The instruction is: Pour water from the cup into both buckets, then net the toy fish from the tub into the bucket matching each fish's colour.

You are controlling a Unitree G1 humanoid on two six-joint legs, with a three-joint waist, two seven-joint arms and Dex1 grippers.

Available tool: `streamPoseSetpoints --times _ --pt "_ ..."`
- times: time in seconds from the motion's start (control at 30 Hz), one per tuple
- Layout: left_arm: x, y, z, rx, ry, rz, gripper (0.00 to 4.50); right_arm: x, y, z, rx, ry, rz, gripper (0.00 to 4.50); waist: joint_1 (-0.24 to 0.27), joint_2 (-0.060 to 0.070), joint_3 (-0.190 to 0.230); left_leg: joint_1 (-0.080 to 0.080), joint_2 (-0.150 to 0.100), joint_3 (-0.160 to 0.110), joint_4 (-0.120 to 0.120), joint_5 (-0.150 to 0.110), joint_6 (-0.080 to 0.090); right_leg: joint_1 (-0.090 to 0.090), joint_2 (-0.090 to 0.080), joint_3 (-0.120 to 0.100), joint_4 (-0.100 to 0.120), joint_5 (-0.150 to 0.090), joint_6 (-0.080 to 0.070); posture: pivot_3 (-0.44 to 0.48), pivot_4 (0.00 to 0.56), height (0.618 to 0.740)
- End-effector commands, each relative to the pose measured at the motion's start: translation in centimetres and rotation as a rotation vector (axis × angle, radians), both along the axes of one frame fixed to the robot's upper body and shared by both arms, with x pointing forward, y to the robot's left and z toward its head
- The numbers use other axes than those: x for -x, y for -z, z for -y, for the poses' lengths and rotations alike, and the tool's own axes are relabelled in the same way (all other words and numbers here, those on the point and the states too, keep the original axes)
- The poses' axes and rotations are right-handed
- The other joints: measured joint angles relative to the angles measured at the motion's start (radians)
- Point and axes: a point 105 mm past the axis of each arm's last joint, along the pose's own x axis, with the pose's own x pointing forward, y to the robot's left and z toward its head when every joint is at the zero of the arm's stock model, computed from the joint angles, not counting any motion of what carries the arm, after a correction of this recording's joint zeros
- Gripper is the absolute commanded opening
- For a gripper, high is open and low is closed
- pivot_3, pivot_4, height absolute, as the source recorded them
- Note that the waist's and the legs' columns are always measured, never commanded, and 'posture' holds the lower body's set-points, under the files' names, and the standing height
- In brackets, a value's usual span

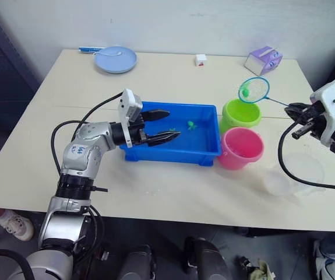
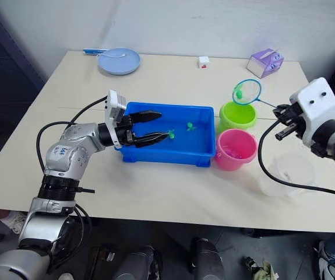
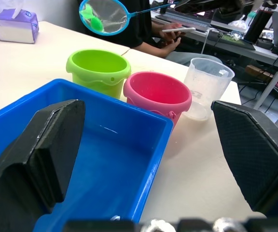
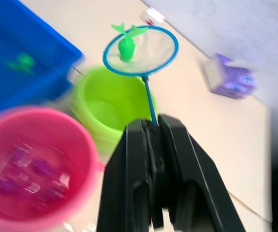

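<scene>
Right end effector (image 4: 151,133) pinches the net (image 1: 254,89) handle, holding a green fish (image 4: 125,47) above the green bucket (image 1: 241,114); left end effector (image 1: 158,125) hangs open over the tub (image 1: 205,153). Netting looks well along: purple fish (image 4: 37,169) sit in the pink bucket (image 1: 240,149), two green fish (image 2: 190,126) remain. The cup (image 3: 207,84) stands right of the buckets on the desk (image 1: 173,76), apparently empty.
</scene>
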Motion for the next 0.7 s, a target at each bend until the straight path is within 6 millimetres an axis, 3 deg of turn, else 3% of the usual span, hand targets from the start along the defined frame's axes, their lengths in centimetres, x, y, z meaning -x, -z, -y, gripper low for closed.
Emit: streamPoseSetpoints --times 0.03,0.1,0.17,0.23,0.43,0.57,0.7 --pt "0.0 -1.3 0.1 0.009 0.011 0.057 4.50 -0.8 -1.3 0.4 0.430 -0.006 0.141 0.80 0.001 0.000 0.000 0.000 0.000 0.000 0.000 0.000 0.000 0.000 0.000 0.000 0.000 0.000 0.000 0.000 0.150 0.739" --pt "0.0 -1.3 0.0 0.010 0.010 0.059 4.50 -1.3 -0.9 0.2 0.651 -0.058 0.166 0.80 0.000 0.000 0.000 0.000 0.000 0.000 0.000 0.000 0.000 0.000 -0.001 0.000 0.000 0.000 0.000 0.000 0.150 0.739" --pt "0.0 -1.4 0.0 0.011 0.005 0.061 4.50 -1.5 0.3 -0.1 1.006 -0.154 0.171 0.80 -0.001 0.000 0.000 0.000 0.000 0.000 0.000 0.000 0.000 0.000 -0.001 0.000 -0.001 0.000 0.000 0.000 0.150 0.739" --pt "0.0 -1.4 -0.1 0.013 0.000 0.062 4.50 -1.7 0.5 -0.2 1.158 -0.212 0.204 0.80 -0.003 0.001 0.000 0.000 0.000 0.000 0.000 0.000 0.000 -0.001 -0.001 0.001 -0.001 0.000 0.000 0.000 0.150 0.739" --pt "0.1 -1.0 -0.7 0.003 -0.025 0.059 4.50 -2.2 -2.1 0.9 1.114 -0.142 0.270 0.80 -0.005 0.001 0.000 -0.001 0.000 0.000 0.000 0.000 0.000 -0.001 -0.001 0.000 -0.001 0.000 0.000 0.000 0.150 0.739" --pt "0.2 -0.6 -1.1 -0.013 -0.034 0.055 4.50 -1.9 -2.8 -0.1 1.151 -0.199 0.297 0.80 -0.006 0.001 0.000 -0.001 0.001 0.000 0.000 0.000 0.000 -0.001 -0.001 0.000 -0.001 0.000 0.000 0.000 0.150 0.739" --pt "0.2 -0.4 -1.3 -0.020 -0.039 0.048 4.50 -1.9 -2.3 -0.6 0.851 -0.169 0.266 0.80 -0.005 0.000 0.000 -0.001 0.001 -0.001 0.001 0.000 0.000 0.000 -0.001 -0.001 -0.002 0.000 0.000 0.000 0.150 0.739"
